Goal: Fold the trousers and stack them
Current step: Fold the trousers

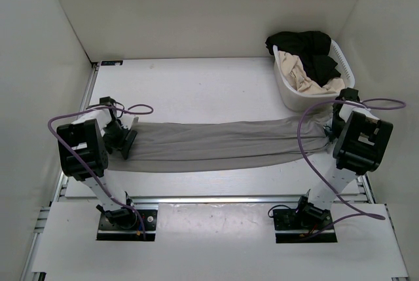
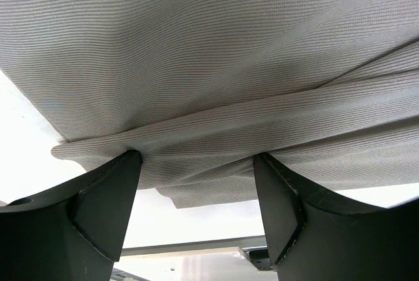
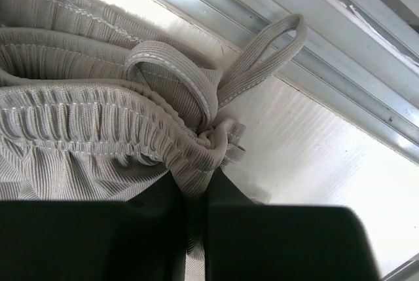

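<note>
The grey-taupe trousers (image 1: 222, 143) lie stretched out flat across the table from left to right. My left gripper (image 1: 126, 142) is at their left leg end. In the left wrist view the fingers (image 2: 111, 196) stand wide apart, and the ribbed fabric (image 2: 209, 65) spreads across and beyond the tips of the left gripper (image 2: 196, 160); it is open. My right gripper (image 1: 329, 130) is at the right end. In the right wrist view the right gripper (image 3: 196, 176) is shut on the gathered elastic waistband (image 3: 98, 117), with a drawstring loop (image 3: 262, 52) lying beside it.
A white basket (image 1: 288, 94) stands at the back right, holding a black garment (image 1: 308, 48) and a beige-cream garment (image 1: 301, 74). An aluminium rail (image 1: 216, 199) runs along the table's near edge, and it also shows in the right wrist view (image 3: 294, 38). White walls close in both sides.
</note>
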`<state>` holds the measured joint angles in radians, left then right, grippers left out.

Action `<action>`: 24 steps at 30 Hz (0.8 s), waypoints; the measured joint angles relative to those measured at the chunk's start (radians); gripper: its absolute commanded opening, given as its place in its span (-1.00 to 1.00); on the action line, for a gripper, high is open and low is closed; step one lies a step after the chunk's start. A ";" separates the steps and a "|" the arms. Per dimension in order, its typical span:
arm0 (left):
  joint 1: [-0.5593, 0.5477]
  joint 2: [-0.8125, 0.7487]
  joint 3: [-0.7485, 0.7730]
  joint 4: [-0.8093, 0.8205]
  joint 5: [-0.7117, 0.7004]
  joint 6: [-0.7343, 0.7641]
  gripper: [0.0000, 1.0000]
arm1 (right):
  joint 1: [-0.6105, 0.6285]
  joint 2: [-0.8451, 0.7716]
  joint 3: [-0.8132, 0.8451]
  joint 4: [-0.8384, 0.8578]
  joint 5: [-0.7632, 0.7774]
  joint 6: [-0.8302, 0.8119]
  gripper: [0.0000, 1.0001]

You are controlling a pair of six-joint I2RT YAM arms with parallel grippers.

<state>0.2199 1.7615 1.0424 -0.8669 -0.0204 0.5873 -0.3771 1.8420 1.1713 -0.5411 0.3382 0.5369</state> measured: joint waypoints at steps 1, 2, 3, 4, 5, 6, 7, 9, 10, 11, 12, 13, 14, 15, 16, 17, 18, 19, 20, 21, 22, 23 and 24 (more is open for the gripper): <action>0.001 0.000 0.000 0.000 0.000 0.000 0.61 | 0.000 0.000 0.000 0.000 0.001 0.001 -1.00; 0.002 0.000 0.000 0.000 0.000 0.001 0.61 | 0.000 0.000 0.000 0.000 0.003 0.003 -1.00; 0.006 0.000 0.000 0.000 0.000 0.002 0.61 | 0.001 -0.002 -0.001 0.000 0.006 0.007 -1.00; 0.011 -0.001 -0.001 0.000 0.001 0.004 0.61 | 0.002 -0.008 -0.008 0.006 0.012 0.010 -1.00; 0.016 -0.002 -0.001 0.000 0.001 0.006 0.61 | 0.005 -0.023 -0.027 0.023 0.020 0.016 -1.00; 0.022 -0.002 -0.001 -0.001 0.001 0.007 0.61 | 0.008 -0.042 -0.051 0.040 0.030 0.024 -1.00; 0.026 -0.003 -0.001 -0.002 0.001 0.008 0.61 | 0.011 -0.063 -0.074 0.053 0.039 0.029 -1.00; 0.031 -0.003 -0.001 -0.002 0.001 0.008 0.61 | 0.023 -0.122 -0.128 0.053 0.072 0.039 -1.00; 0.033 -0.004 -0.001 -0.003 0.001 0.010 0.61 | 0.033 -0.154 -0.146 0.040 0.099 0.042 -1.00; 0.034 -0.004 -0.001 -0.004 0.002 0.011 0.61 | 0.043 -0.191 -0.158 0.023 0.128 0.044 -1.00; 0.035 -0.005 -0.001 -0.004 0.002 0.012 0.61 | 0.060 -0.227 -0.163 0.013 0.161 0.042 -1.00; 0.035 -0.005 -0.001 -0.004 0.002 0.013 0.61 | 0.082 -0.265 -0.167 0.013 0.194 0.037 -1.00; 0.035 -0.005 -0.001 -0.004 0.003 0.014 0.61 | 0.106 -0.298 -0.167 0.011 0.225 0.032 -1.00; 0.035 -0.006 -0.001 -0.005 0.004 0.015 0.61 | 0.139 -0.334 -0.167 0.012 0.262 0.025 -1.00; 0.036 -0.006 -0.001 -0.004 0.005 0.015 0.61 | 0.175 -0.365 -0.167 0.010 0.300 0.016 -1.00; 0.036 -0.006 -0.001 -0.004 0.007 0.015 0.61 | 0.211 -0.389 -0.167 0.008 0.333 0.009 -1.00; 0.037 -0.006 -0.001 -0.004 0.009 0.016 0.61 | 0.263 -0.409 -0.167 0.002 0.378 0.005 -1.00; 0.037 -0.006 -0.001 -0.004 0.010 0.016 0.61 | 0.307 -0.420 -0.166 -0.012 0.415 0.005 -1.00; 0.038 -0.006 -0.001 -0.004 0.011 0.016 0.61 | 0.365 -0.426 -0.166 -0.033 0.462 0.012 -1.00; 0.039 -0.006 -0.001 -0.004 0.012 0.017 0.61 | 0.431 -0.426 -0.166 -0.058 0.503 0.026 -1.00; 0.039 -0.006 -0.001 -0.004 0.013 0.017 0.61 | 0.499 -0.425 -0.165 -0.092 0.543 0.054 -1.00; 0.039 -0.006 -0.001 -0.004 0.013 0.018 0.61 | 0.578 -0.425 -0.164 -0.129 0.572 0.087 -1.00; 0.039 -0.006 -0.001 -0.004 0.013 0.018 0.61 | 0.655 -0.424 -0.159 -0.167 0.599 0.121 -1.00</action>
<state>0.2592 1.7557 1.0416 -0.8711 -0.0078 0.6052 0.2775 1.4181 1.0119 -0.7086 0.9371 0.6579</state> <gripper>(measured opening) 0.805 0.156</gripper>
